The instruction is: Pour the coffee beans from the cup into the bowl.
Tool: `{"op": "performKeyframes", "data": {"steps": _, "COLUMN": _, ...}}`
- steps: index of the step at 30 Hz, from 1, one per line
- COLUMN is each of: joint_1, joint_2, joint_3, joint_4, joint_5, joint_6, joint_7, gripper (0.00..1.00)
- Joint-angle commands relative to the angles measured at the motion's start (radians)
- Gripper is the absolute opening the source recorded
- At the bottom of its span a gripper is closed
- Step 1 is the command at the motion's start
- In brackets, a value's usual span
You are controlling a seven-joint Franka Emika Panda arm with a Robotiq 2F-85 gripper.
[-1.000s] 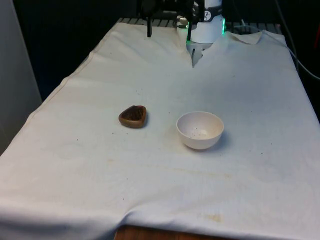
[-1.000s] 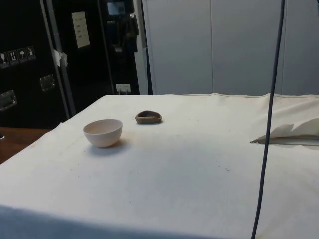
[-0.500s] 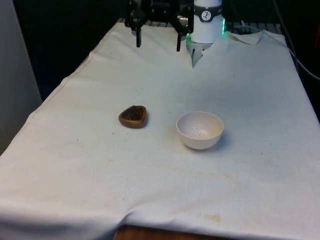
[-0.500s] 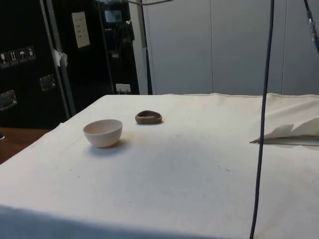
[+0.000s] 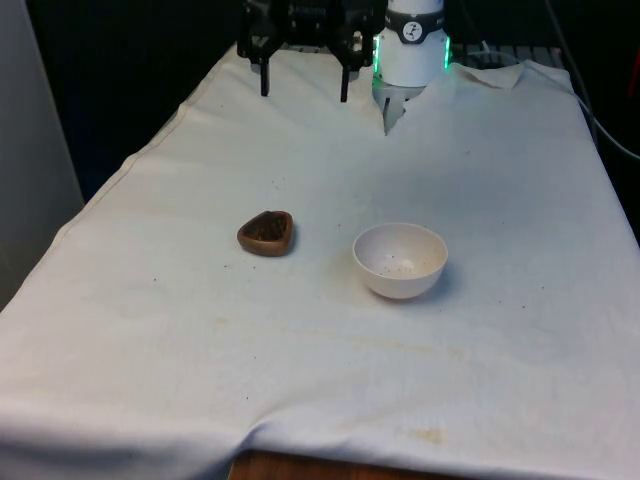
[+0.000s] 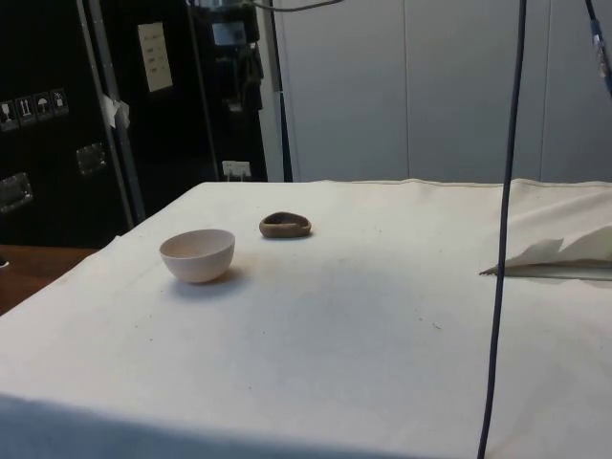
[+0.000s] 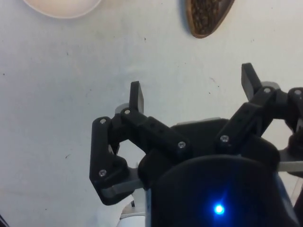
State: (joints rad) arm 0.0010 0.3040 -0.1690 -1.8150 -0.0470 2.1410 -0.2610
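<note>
- The gripper (image 5: 303,85) hangs high over the far end of the table (image 5: 180,330), and its two black fingers (image 7: 136,97) are spread wide apart with nothing between them.
- The cup (image 5: 266,232) is a small, low, brown thing that looks like wood. It sits on the white cloth, about in the middle of the table and toward the front view's left.
- Dark coffee beans (image 7: 204,16) lie inside the cup.
- The white bowl (image 5: 400,260) stands near the cup, on the front view's right of it. They do not touch.
- The bowl is nearly empty. A few tiny dark specks sit at the bottom.
- The gripper is well apart from both the cup and the bowl, so no pouring has begun.
- The cup is probably light and hard, so it will not squash.
- It is shallow and open, so the beans could roll out if it tips too soon.
- The best place to hold it is likely across its narrow sides, just under the rim, with the cup kept flat until it is over the bowl.
- Its side looks smooth and rounded, so it may slip if held too loosely.
</note>
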Motion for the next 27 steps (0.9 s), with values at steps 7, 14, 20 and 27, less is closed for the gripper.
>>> {"op": "performKeyframes", "data": {"steps": 7, "joint_1": -0.001, "joint_2": 0.007, "joint_3": -0.016, "joint_4": -0.004, "joint_5": 0.001, "joint_6": 0.003, "joint_7": -0.051, "gripper": 1.0}}
{"op": "performKeyframes", "data": {"steps": 14, "joint_1": -0.008, "joint_2": 0.018, "joint_3": -0.03, "joint_4": -0.01, "joint_5": 0.006, "joint_6": 0.021, "joint_7": -0.12, "gripper": 1.0}}
{"op": "performKeyframes", "data": {"steps": 20, "joint_1": -0.01, "joint_2": 0.03, "joint_3": -0.041, "joint_4": -0.01, "joint_5": 0.007, "joint_6": 0.027, "joint_7": -0.166, "gripper": 1.0}}
{"op": "performKeyframes", "data": {"steps": 27, "joint_1": -0.011, "joint_2": 0.047, "joint_3": -0.046, "joint_4": -0.009, "joint_5": 0.005, "joint_6": 0.032, "joint_7": -0.223, "gripper": 1.0}}
